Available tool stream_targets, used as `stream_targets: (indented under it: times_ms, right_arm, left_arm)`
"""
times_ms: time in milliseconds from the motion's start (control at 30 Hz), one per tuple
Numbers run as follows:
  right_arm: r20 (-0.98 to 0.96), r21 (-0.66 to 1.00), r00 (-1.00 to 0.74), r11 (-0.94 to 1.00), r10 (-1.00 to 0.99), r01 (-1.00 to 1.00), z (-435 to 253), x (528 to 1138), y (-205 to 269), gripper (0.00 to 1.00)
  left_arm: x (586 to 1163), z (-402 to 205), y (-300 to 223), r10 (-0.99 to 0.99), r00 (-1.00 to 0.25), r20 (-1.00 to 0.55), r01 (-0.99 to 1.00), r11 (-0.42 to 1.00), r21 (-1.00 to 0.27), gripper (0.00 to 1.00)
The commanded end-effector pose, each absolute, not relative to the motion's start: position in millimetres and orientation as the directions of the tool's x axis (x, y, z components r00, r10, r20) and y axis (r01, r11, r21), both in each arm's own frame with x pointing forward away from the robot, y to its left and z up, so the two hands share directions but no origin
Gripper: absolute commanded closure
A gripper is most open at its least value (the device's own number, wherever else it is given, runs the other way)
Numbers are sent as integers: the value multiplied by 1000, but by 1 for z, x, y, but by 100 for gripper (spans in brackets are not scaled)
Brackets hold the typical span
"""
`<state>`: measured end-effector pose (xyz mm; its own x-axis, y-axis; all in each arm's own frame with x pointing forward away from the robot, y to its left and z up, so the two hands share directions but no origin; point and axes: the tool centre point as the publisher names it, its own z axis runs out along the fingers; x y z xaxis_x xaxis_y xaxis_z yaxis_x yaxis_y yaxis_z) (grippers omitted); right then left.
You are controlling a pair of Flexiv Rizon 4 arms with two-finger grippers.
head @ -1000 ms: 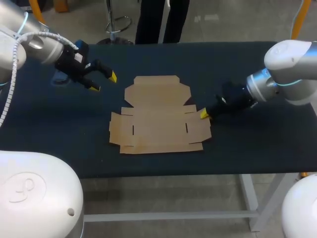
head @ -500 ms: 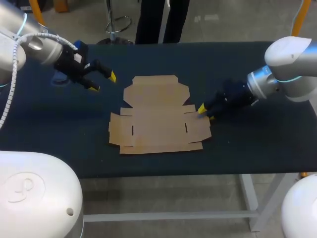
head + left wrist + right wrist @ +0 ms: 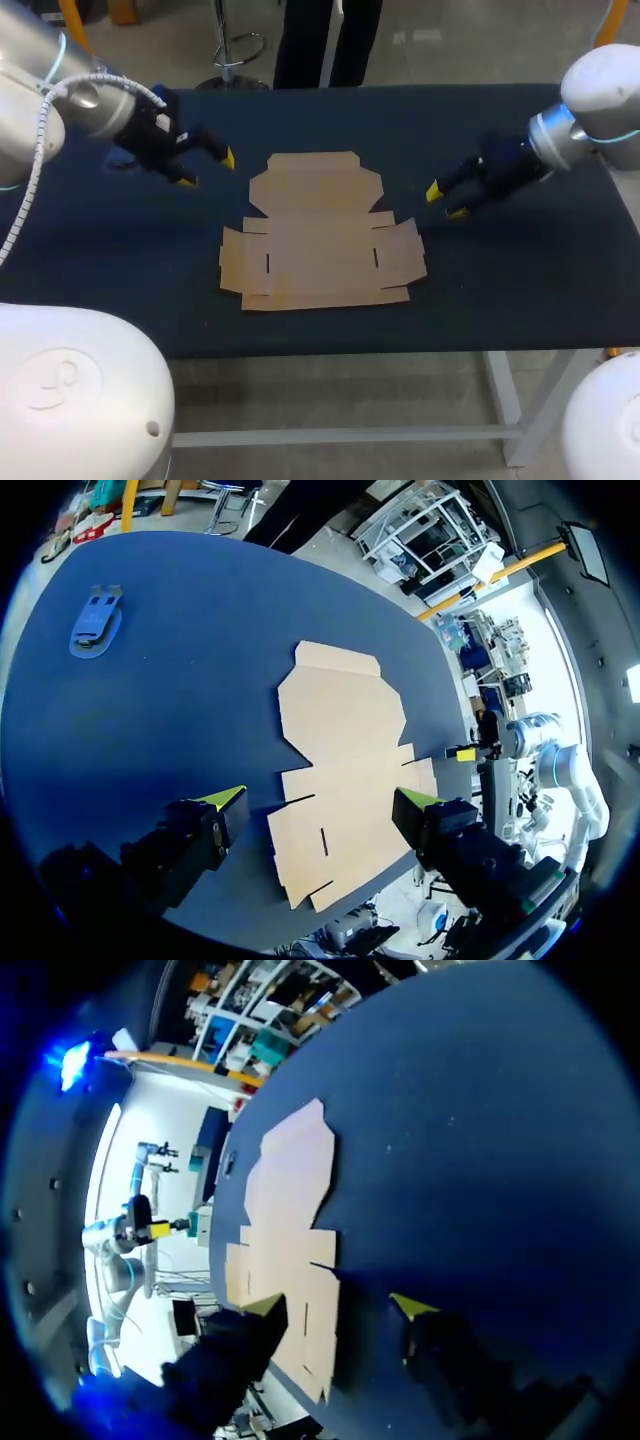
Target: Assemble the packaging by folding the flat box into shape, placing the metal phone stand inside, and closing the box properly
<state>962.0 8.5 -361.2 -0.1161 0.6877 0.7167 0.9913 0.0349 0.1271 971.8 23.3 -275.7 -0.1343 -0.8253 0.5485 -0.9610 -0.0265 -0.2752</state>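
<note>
The flat brown cardboard box (image 3: 320,235) (image 3: 345,740) lies unfolded in the middle of the dark table, also seen ahead of both grippers (image 3: 285,1220). My left gripper (image 3: 207,168) hovers open off the box's far left corner, nothing between its fingers (image 3: 320,800). My right gripper (image 3: 445,200) stands open to the right of the box, clear of its right flap, and it too holds nothing (image 3: 338,1305). A small blue-grey phone stand (image 3: 95,620) lies flat near the table's far left, mostly hidden behind my left arm in the head view.
The dark blue table (image 3: 500,290) reaches well past the box on every side. Its front edge runs close below the box's near flaps. My right gripper's yellow tip (image 3: 465,752) shows beyond the box in the left wrist view.
My right gripper was shut at the box's right flap; it has opened and drawn back to the right and slightly away. The left arm has barely shifted. The box lies as before.
</note>
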Motion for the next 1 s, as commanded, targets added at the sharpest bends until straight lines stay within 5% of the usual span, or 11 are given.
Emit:
stream_targets:
  times_ms: [33,333,367,400,433,500,1000]
  right_arm:
    - [697,117,-126,61,706,991,-349,969,1,32]
    - [679,172,-179,83,712,982,-338,994,-21,54]
    - [680,179,-183,81,710,980,-336,997,-23,56]
    - [681,186,-189,83,707,979,-335,1000,-24,66]
    - [680,195,-196,84,707,977,-334,1003,-26,75]
    - [676,211,-215,94,705,973,-331,1007,-27,100]
    - [649,218,-181,47,739,975,-332,1004,-11,100]
  left_arm:
    - [965,-276,28,-838,-114,533,-962,-41,-271,0]
    - [963,-282,42,-850,-82,520,-959,-75,-274,0]
    - [963,-282,42,-850,-81,520,-959,-76,-274,6]
    - [963,-283,41,-849,-82,521,-958,-77,-276,24]
    - [963,-283,40,-849,-82,522,-957,-79,-278,56]
    - [964,-284,41,-848,-81,523,-957,-81,-280,100]
    - [961,-302,40,-851,-78,520,-949,-97,-300,100]
